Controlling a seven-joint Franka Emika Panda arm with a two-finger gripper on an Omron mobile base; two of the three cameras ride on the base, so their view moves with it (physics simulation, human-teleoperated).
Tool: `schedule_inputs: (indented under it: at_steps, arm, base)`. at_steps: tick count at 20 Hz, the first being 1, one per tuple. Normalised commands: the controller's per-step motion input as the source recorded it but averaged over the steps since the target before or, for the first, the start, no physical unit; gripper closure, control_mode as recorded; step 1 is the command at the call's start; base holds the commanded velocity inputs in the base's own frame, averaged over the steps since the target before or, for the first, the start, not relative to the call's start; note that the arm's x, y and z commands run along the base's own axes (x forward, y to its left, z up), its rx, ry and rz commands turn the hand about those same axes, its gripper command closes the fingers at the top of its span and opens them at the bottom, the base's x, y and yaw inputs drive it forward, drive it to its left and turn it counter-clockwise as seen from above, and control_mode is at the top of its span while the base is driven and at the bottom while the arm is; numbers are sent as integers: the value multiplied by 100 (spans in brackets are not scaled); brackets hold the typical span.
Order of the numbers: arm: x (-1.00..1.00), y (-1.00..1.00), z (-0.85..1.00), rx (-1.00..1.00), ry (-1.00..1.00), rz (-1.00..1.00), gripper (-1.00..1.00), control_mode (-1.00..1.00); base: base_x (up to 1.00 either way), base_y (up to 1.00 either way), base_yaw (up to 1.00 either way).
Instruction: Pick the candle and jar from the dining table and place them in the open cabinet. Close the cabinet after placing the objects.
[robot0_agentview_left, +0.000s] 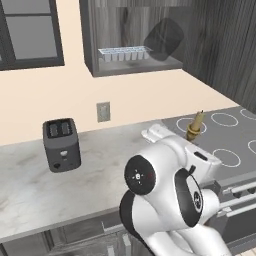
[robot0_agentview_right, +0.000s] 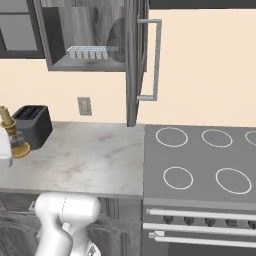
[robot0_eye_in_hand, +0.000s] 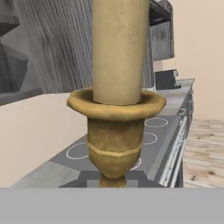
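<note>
Now carrying the candle (robot0_eye_in_hand: 116, 109) upright, clenched at its stem just above the fingers of the gripper (robot0_eye_in_hand: 113, 183) to keep it from tipping, hovering over the counter (robot0_agentview_left: 30, 185) below the open cabinet (robot0_agentview_left: 130, 67), with the shelf awaiting it

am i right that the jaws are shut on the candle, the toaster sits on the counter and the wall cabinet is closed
Not quite. The cabinet stands open: the right base view shows its door swung out and the tray on the inner shelf. The rest holds: the jaws are shut on the candle, and the toaster sits on the counter.
</note>
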Motion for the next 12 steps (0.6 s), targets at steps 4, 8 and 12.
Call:
schedule_inputs:
  at_steps: [4,8,12]
  arm:
    - [1,-33,3,0,0,34,100,-100]
    - [0,-44,8,1,0,32,100,-100]
    - [0,-38,2,2,-1,25,100,-100]
  base:
    - [0,0,0]
    - [0,0,0]
    - [0,0,0]
